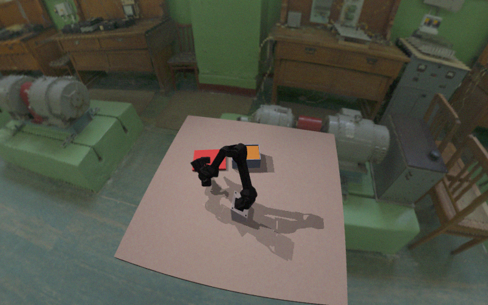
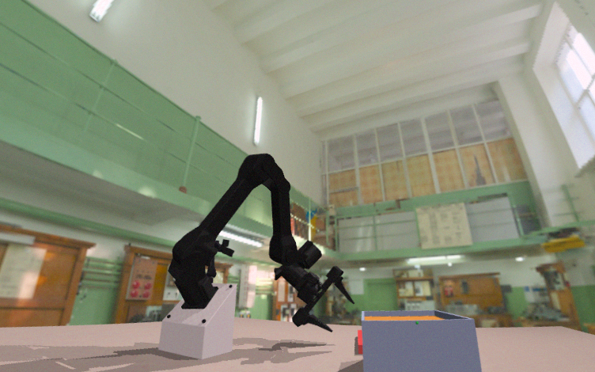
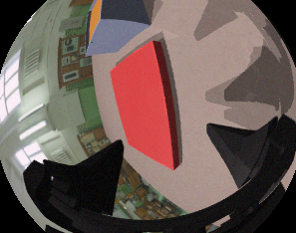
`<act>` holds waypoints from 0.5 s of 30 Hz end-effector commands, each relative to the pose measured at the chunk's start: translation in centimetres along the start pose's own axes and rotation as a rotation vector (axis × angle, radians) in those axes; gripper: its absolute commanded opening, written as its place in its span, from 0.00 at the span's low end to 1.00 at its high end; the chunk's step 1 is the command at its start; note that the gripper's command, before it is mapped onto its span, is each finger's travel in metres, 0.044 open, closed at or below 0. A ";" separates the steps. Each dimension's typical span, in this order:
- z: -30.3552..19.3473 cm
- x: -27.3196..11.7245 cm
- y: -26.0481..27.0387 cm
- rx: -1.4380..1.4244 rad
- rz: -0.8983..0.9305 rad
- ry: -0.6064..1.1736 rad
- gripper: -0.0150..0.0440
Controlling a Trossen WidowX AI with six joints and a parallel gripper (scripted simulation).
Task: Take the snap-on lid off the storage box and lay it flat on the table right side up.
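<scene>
The red lid (image 1: 204,153) (image 2: 360,342) (image 3: 142,105) looks flat on the table (image 1: 200,242), smooth face up, to the left of the box in the top view. A narrow shadow borders it in the wrist view. The blue-grey storage box (image 1: 246,163) (image 2: 418,346) (image 3: 123,35) stands upright and uncovered, with orange showing inside. A gap separates it from the lid. My gripper (image 1: 200,161) (image 2: 342,316) (image 3: 166,136) is wide open and empty, tilted above the lid. Its fingers stand apart, with the lid beyond them. The lid's underside is hidden.
The arm's pale base block (image 1: 234,196) (image 2: 195,337) stands in front of the box and lid in the top view. The arm arches up beside the box. The table's left edge lies beyond the lid. The motors, desks and chairs are in the room around the table.
</scene>
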State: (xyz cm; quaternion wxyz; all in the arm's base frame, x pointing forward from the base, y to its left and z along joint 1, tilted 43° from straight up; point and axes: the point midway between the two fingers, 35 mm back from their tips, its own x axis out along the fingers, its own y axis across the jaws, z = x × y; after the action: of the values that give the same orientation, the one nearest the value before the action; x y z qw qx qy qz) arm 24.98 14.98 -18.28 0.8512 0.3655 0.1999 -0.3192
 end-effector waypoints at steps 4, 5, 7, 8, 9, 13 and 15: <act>0.0 -0.8 -0.6 0.002 0.002 -0.005 1.00; 0.0 -0.8 -0.3 0.002 0.002 -0.005 1.00; 0.0 -1.1 -0.1 0.002 0.002 -0.004 1.00; -0.1 -1.2 0.0 0.002 0.002 -0.004 1.00; -0.1 -1.4 0.1 0.002 0.002 -0.004 1.00; -0.1 -2.1 0.5 0.002 0.002 -0.004 1.00; -0.1 -2.5 0.7 0.002 0.002 -0.004 1.00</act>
State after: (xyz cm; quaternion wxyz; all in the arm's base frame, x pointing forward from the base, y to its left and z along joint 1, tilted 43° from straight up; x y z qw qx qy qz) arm 23.78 15.81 -17.19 0.8517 0.3622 0.2010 -0.3209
